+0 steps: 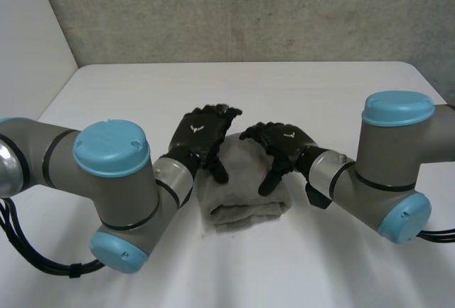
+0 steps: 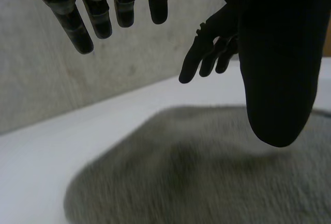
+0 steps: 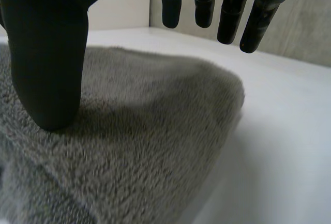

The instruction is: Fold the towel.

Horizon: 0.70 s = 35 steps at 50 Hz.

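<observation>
Hovering left hand [image 1: 202,137] and right hand [image 1: 282,144], fingers slack and empty, over the towel [image 1: 245,190] folded small on the table [image 1: 284,87], seemingly ending the last fold and needing only a clean lift away.

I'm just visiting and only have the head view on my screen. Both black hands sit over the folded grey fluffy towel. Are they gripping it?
Observer: No. The left wrist view shows the left hand with straight fingers hanging clear above the folded grey fluffy towel.
Operator: And the other one?
Observer: In the right wrist view the right hand has straight fingers too, with nothing pinched. Its thumb tip is down at the pile, though I cannot tell whether it touches.
Operator: What does the towel's edge look like?
Observer: Beyond the right hand's fingertips it ends in a thick, rounded corner on the white table.
</observation>
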Tool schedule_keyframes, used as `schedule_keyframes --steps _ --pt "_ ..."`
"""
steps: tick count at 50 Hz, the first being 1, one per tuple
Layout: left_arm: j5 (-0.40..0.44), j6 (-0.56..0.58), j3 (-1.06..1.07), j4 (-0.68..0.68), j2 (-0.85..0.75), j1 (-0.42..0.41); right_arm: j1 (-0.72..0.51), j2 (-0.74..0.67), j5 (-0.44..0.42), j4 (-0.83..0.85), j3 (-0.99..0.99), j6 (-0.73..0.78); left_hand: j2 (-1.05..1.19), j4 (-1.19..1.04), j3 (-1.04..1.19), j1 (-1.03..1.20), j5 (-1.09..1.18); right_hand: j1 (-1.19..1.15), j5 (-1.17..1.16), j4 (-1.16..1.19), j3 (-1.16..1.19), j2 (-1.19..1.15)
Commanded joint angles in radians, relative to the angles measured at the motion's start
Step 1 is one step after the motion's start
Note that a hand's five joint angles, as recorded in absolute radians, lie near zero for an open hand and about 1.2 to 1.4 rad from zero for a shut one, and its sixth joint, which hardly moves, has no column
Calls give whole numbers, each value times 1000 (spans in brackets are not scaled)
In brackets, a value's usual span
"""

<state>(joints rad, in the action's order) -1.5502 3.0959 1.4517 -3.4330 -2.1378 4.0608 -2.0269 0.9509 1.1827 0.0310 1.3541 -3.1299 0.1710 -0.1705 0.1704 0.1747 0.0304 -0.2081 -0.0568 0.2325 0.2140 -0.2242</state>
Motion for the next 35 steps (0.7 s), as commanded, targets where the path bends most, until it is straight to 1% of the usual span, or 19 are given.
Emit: schedule_keyframes --steps 1,9,11,12,14,15,16,17,19,20,22,23,25,26,28,29,31,34,35 --pt "-59 0 50 9 -13 12 -1 -40 3 0 -20 16 13 -14 14 9 -21 34 57 -58 -40 50" --pt "-62 15 84 15 -70 12 2 -86 40 -8 -43 102 10 -11 11 6 -24 34 57 -58 -40 50" --pt "-61 16 79 18 -70 12 4 -86 92 -10 -44 158 13 -14 14 9 -21 34 57 -58 -40 50" --pt "-61 16 79 18 -70 12 4 -86 92 -10 -44 159 13 -14 14 9 -21 34 57 -58 -40 50" --pt "-59 18 61 28 -47 12 4 -55 139 -11 -46 194 13 -14 14 9 -21 34 57 -58 -40 50" --pt "-59 18 61 28 -47 12 4 -55 140 -11 -46 194 13 -14 14 9 -21 34 57 -58 -40 50" --pt "-57 23 44 41 -22 12 4 -16 155 -11 -46 191 13 -14 14 9 -21 34 57 -58 -40 50" --pt "-57 23 44 41 -22 12 4 -15 155 -11 -46 191 13 -14 14 9 -21 34 57 -58 -40 50" --pt "-57 26 0 90 56 13 5 81 181 -3 -44 177 4 -5 5 1 -30 34 57 -58 -40 50" --pt "-57 26 -1 90 56 13 5 82 181 -3 -44 177 4 -5 5 1 -30 34 57 -58 -40 50" --pt "-57 18 -54 156 140 29 10 167 236 1 -46 145 4 -5 5 1 -30 34 57 -58 -40 50" --pt "-57 18 -54 156 141 29 10 167 236 1 -46 145 4 -5 5 1 -30 34 57 -58 -40 50" --pt "-56 18 -108 221 229 65 34 245 316 0 -47 81 4 -5 5 1 -30 34 57 -58 -40 50" --pt "-56 18 -108 221 230 66 34 246 316 0 -47 80 4 -5 5 1 -30 34 57 -58 -40 50" --pt "-54 20 -155 282 298 107 51 311 363 0 -46 38 4 -5 5 1 -30 34 57 -58 -40 50" --pt "-54 20 -155 282 299 107 51 312 364 0 -46 37 4 -5 5 1 -30 34 57 -58 -40 50" --pt "-54 26 -200 333 347 131 57 371 362 0 -49 42 4 -5 5 1 -30 34 57 -58 -40 50" --pt "-53 26 -215 354 374 144 79 417 359 0 -41 57 4 -5 5 1 -30 34 57 -58 -40 50" --pt "-53 26 -232 380 403 165 79 417 359 0 -41 57 4 -5 5 1 -30 34 57 -58 -40 50"
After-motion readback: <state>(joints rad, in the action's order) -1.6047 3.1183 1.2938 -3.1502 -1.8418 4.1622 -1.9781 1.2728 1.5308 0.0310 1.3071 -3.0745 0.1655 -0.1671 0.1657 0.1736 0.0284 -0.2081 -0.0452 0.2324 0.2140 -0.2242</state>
